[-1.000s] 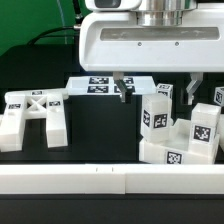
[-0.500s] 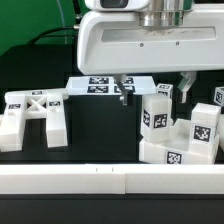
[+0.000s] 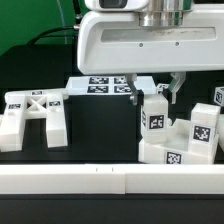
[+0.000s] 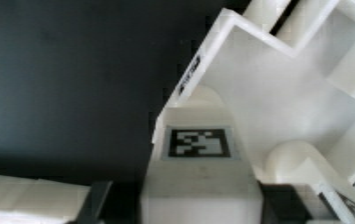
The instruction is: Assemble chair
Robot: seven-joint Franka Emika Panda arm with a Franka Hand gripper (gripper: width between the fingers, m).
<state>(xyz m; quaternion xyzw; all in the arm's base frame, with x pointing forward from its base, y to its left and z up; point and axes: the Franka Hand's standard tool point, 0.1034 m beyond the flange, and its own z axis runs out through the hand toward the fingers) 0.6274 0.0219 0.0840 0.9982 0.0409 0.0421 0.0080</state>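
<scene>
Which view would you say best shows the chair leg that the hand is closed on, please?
The exterior view: the leg stands upright and shows nearly whole, with its top gripped in the hand. The wrist view shows only its tagged face, close up.

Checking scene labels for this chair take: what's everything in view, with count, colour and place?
frame: 1, white, X-braced, lying on the table at the exterior view's left
leg: 1, white, tagged, upright at the near side of the right cluster
blocks: count unclear, white, tagged, packed together at the exterior view's right
marker board: 1, white with black tags, flat at back centre
table: 1, black, under everything
rail: 1, white, across the front edge
backdrop: 1, green, behind at left
arm: 1, glossy white, top centre
end effector: 1, dark fingers, shut on the leg
</scene>
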